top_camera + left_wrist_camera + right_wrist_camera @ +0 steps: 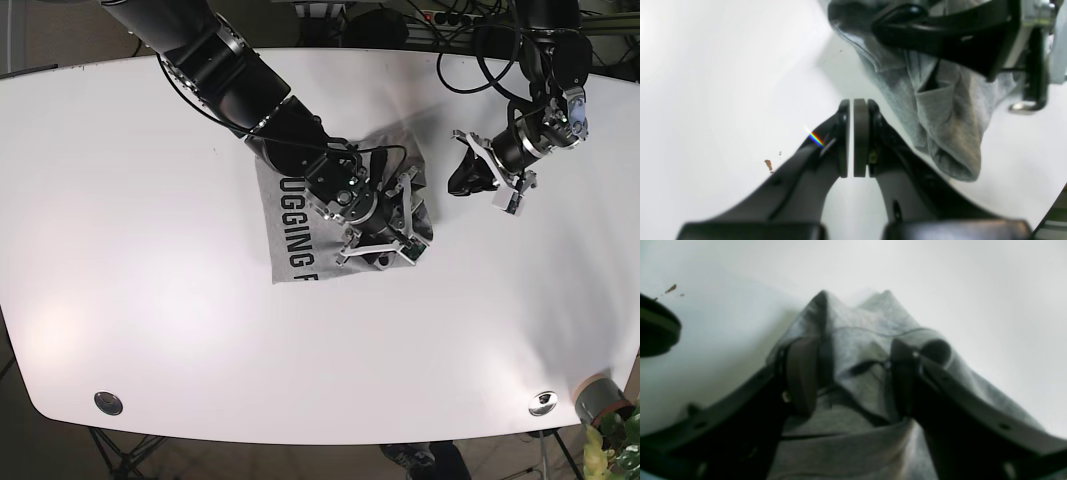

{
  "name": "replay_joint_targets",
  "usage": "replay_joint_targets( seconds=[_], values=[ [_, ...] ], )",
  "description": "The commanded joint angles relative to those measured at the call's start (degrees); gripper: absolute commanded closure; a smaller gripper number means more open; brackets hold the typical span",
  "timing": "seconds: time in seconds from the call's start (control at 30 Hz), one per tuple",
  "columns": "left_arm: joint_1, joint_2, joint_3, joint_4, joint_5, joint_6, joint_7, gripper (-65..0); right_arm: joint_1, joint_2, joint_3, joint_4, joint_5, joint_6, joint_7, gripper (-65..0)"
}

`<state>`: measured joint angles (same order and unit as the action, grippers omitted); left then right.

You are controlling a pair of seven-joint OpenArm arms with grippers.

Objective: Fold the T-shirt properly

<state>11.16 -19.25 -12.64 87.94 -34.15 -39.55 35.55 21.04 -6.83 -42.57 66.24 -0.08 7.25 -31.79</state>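
The heather-grey T-shirt lies bunched at mid table, with part of its black lettering showing on the left side. My right gripper is down on the shirt's crumpled right part. In the right wrist view its jaws stand well apart, with a raised fold of the T-shirt between the fingers. My left gripper hovers just right of the shirt, shut and empty. In the left wrist view its pads nearly touch, and the T-shirt is bunched under the other gripper.
The white table has two round metal fittings near its front edge. A grey pot with a plant stands at the front right corner. Cables run along the back edge. Small brown specks mark the tabletop.
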Motion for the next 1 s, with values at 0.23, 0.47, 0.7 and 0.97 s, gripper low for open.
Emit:
replay_joint_targets(
  seconds=[0.23, 0.47, 0.7, 0.97],
  values=[
    [-0.39, -0.75, -0.32, 0.81, -0.97, -0.45, -1.22, 0.0, 1.86, -1.39, 3.49, -1.05, -0.14, -0.34, 2.65, -8.1],
    [-0.30, -0.75, -0.32, 0.81, -0.97, -0.45, -1.22, 0.0, 1.86, -1.39, 3.49, 3.17, 0.21, -0.34, 2.30, -6.5],
    [-0.30, -0.84, 2.40, 0.81, -0.97, -0.45, -1.22, 0.0, 2.13, -1.92, 3.49, 7.30, 0.30, -0.34, 0.89, -7.0],
    [-0.21, -0.84, 2.40, 0.81, -0.97, -0.45, -1.22, 0.0, 5.20, -2.17, 3.49, 4.84, 0.38, -0.34, 1.07, -7.0]
  ],
)
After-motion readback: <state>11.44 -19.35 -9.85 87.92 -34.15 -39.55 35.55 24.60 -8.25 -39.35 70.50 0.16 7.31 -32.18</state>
